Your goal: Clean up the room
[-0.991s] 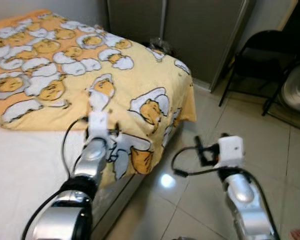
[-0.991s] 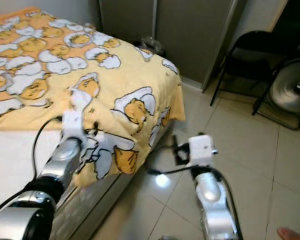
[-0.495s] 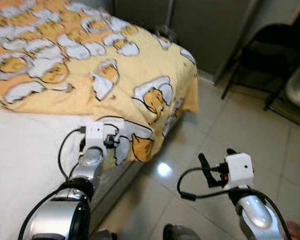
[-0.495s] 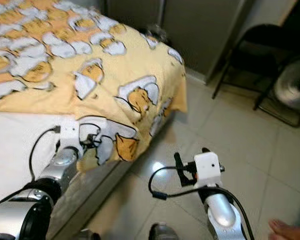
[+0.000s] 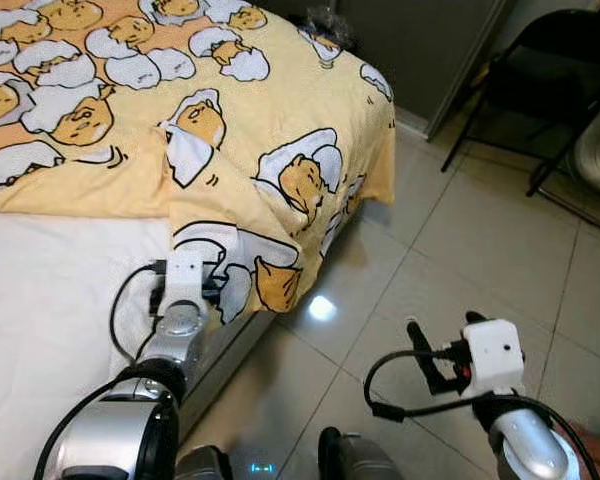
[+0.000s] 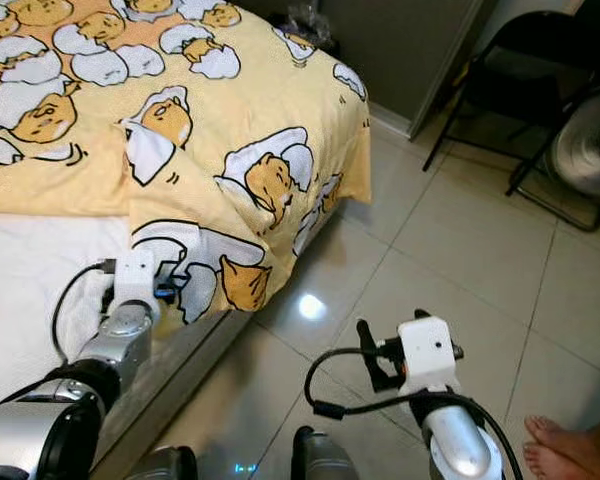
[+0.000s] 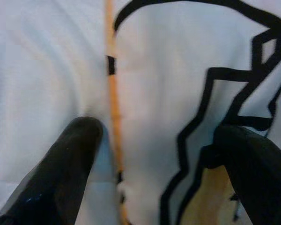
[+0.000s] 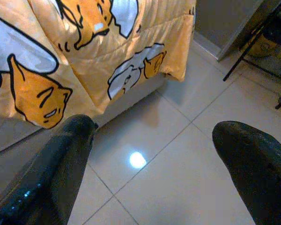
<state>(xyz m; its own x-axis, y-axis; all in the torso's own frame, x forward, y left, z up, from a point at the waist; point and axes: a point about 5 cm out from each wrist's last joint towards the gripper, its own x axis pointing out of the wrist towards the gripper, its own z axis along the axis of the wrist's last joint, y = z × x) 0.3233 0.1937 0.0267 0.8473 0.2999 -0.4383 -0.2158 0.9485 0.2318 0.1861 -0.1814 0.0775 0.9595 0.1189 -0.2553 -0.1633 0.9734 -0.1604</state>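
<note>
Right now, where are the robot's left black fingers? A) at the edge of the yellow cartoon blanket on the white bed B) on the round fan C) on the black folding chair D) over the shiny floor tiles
A: the left gripper has its fingers open on either side of the edge of the yellow cartoon blanket, where the blanket meets the white sheet.

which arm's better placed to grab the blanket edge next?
Left, likely. The left gripper is at the edge of the yellow blanket on the bed, fingers open astride the hem. The right gripper hangs open over the floor tiles, apart from the bed.
</note>
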